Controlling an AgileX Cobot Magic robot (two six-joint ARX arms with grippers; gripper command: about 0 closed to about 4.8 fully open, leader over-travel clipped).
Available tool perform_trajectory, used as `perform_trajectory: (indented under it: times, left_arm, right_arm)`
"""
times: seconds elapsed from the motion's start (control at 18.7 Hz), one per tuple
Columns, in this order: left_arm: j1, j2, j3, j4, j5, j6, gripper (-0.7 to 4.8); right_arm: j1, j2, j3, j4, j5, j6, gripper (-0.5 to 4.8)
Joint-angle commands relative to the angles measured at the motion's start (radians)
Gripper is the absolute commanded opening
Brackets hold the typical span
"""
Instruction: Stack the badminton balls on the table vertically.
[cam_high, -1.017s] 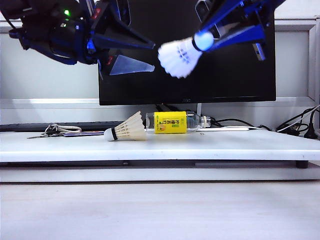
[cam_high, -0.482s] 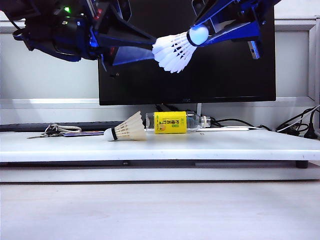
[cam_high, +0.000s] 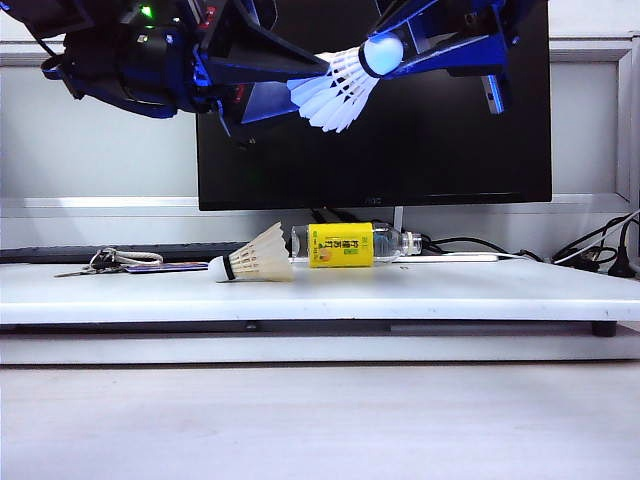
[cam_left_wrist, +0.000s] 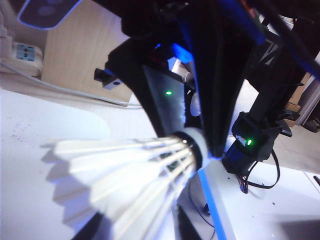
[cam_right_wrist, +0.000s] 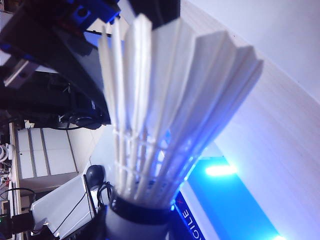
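One badminton ball (cam_high: 335, 88) hangs high in front of the monitor, feathers pointing left and slightly down. My right gripper (cam_high: 385, 52) reaches in from the upper right and is shut on its white cork tip (cam_right_wrist: 137, 222). My left gripper (cam_high: 305, 85) comes from the left, its two fingers closed on the feather skirt (cam_left_wrist: 130, 170). The second badminton ball (cam_high: 255, 262) lies on its side on the table (cam_high: 450, 290), cork to the left, well below both grippers.
A clear bottle with a yellow label (cam_high: 345, 245) lies just to the right of the lying shuttlecock. Keys and a strap (cam_high: 110, 262) sit at the back left. A black monitor (cam_high: 450, 150) stands behind, and cables (cam_high: 590, 255) lie at the back right.
The right gripper has carried the held shuttlecock left and a little up. Its feathers have slid between the left gripper's fingers, which have narrowed around the skirt. The lying shuttlecock has not moved.
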Motion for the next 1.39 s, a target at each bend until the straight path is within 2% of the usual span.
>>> perform_trajectory:
  times: [0.05,0.43,0.64,0.75,1.28,1.39]
  left_arm:
    - [0.0,-0.003,0.003,0.008,0.004,-0.008,1.72]
    - [0.009,-0.004,0.003,-0.004,0.007,-0.021,1.72]
    - [0.032,-0.004,0.003,-0.012,0.032,-0.021,1.11]
    - [0.032,-0.004,0.003,-0.013,0.038,-0.017,0.51]
    - [0.032,-0.004,0.003,-0.012,0.092,-0.01,0.47]
    - [0.032,-0.003,0.003,-0.012,0.1,-0.01,0.46]
  right_arm:
    - [0.005,-0.005,0.003,0.004,-0.01,-0.012,1.34]
    - [0.005,-0.005,0.003,0.004,0.029,-0.012,1.34]
    - [0.005,-0.005,0.003,0.004,0.056,-0.011,1.34]
    - [0.005,-0.005,0.003,0.004,0.056,-0.011,1.34]
    - [0.005,-0.005,0.003,0.025,0.056,-0.011,1.4]
    - [0.005,-0.005,0.003,0.029,0.056,-0.011,1.61]
